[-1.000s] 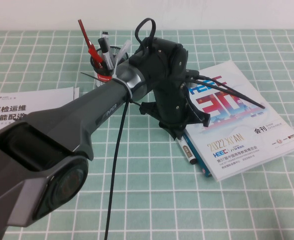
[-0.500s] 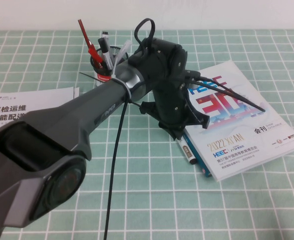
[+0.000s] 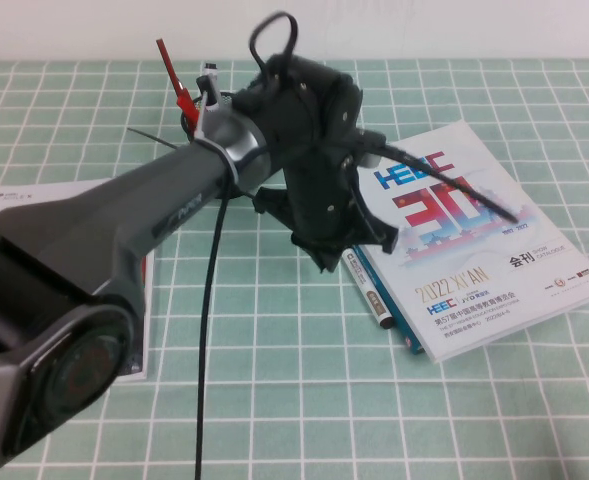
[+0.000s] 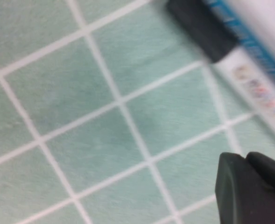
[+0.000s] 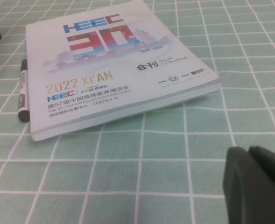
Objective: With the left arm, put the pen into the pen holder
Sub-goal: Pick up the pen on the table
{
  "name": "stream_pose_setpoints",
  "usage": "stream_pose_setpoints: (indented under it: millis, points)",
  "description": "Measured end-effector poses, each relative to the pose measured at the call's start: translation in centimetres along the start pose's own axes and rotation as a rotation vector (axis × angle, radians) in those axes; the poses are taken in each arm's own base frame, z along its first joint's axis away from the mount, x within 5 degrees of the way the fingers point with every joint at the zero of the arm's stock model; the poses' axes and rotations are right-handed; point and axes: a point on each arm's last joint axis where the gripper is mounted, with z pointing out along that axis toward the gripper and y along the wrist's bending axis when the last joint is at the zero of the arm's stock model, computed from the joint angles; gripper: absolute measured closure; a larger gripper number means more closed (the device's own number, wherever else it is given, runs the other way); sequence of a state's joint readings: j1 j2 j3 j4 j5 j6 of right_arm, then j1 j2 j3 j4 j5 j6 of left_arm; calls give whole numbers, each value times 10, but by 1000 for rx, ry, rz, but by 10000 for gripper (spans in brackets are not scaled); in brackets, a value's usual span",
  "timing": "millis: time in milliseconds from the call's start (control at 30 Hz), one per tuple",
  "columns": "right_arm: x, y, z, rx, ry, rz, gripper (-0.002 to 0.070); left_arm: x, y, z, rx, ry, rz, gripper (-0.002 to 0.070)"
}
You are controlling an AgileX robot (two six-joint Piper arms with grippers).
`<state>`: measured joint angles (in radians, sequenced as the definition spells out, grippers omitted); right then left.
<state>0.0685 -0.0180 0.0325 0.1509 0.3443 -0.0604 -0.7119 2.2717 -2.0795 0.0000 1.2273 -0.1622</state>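
Pen lies flat on the green checked bench, tucked against the left edge of the white show catalogue — white barrel, black ends, its near end pointing toward the robot. In the right wrist view the same pen rests touching the catalogue's edge, nothing gripping it.

Left arm reaches from the near left across the middle of the scene, its black head hanging just left of the pen's far end. The left pincer is pressed together and holds nothing; in its own wrist view two dark fingertips show low in the corner, with the pen lying apart from it on the cloth.

Pen holder stands far left of centre, almost wholly hidden behind the arm; a thin red pen and a clear-capped white pen stick up out of it.

A printed leaflet lies at the left, partly under the arm.

Right pincer sits low over the bench near the catalogue's right side, seen only in its own wrist view — it is pressed together.
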Motion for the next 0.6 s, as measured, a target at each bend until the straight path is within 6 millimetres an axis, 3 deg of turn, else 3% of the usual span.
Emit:
stream_pose_setpoints:
  millis: [167,600]
  points:
    - [0,0,0,0,0,0,698,1,-7,-6,82,2,-30,675]
    - [0,0,0,0,0,0,698,-1,-14,12,146,5,-58,675]
